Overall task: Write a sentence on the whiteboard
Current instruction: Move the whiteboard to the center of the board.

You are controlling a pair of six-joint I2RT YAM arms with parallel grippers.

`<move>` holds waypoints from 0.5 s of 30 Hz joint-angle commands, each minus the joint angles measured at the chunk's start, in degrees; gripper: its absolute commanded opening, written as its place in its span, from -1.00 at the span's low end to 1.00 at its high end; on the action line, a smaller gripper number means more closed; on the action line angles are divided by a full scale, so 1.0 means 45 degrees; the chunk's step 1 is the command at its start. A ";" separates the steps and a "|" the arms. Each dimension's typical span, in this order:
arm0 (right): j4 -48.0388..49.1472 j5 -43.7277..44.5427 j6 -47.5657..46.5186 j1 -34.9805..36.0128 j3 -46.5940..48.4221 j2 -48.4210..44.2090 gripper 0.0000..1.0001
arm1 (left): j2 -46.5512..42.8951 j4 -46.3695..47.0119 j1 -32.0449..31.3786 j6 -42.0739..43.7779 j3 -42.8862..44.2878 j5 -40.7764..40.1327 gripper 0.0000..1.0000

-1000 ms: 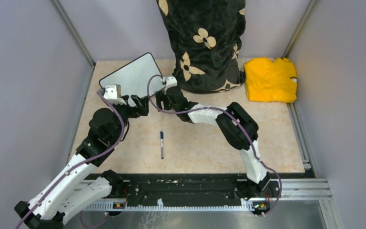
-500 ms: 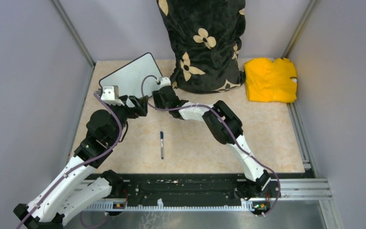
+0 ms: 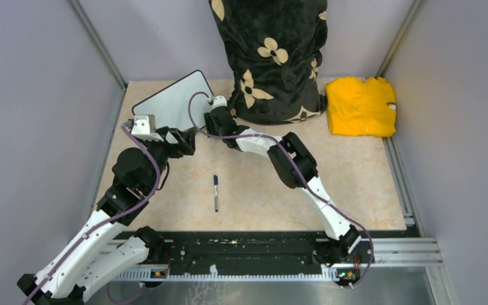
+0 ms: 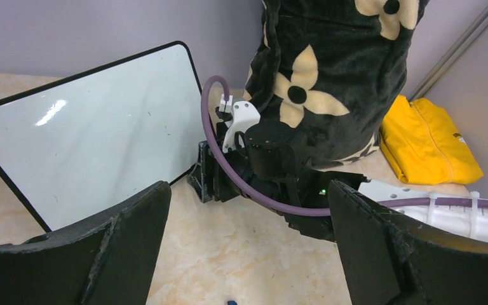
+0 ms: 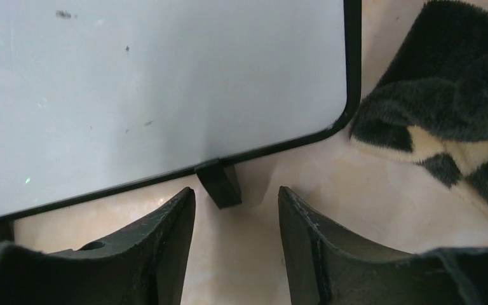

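Note:
The whiteboard (image 3: 173, 98) lies at the back left, white with a thin dark frame; its face is blank apart from a few small specks, and no sentence shows on it. It also shows in the left wrist view (image 4: 95, 133) and the right wrist view (image 5: 152, 82). My right gripper (image 3: 208, 118) is open at the board's near right corner; its jaws (image 5: 236, 194) stand either side of a black foot (image 5: 221, 183) without touching it. My left gripper (image 3: 189, 136) is open and empty (image 4: 248, 190), just in front of the board. A blue-capped marker (image 3: 216, 192) lies on the table mid-front.
A black cushion with cream flowers (image 3: 270, 57) stands at the back centre, right beside the board and the right gripper. A folded yellow cloth (image 3: 361, 106) lies at the back right. Grey walls close in both sides.
My right arm has reached further back and left, bringing its gripper up to the board's near right corner. My left gripper has shifted slightly left. The marker has not moved.

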 commanded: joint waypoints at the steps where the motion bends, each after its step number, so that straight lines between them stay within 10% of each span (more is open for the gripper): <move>1: -0.0379 -0.0129 -0.0137 -0.0061 0.1135 0.0381 -0.01 | -0.0116 0.0273 -0.0042 0.0100 -0.0102 -0.0027 0.97; 15: -0.0914 -0.0538 -0.0168 -0.0083 0.2239 0.0919 -0.32 | -0.0101 0.0302 -0.0042 0.0041 -0.0123 0.0136 0.97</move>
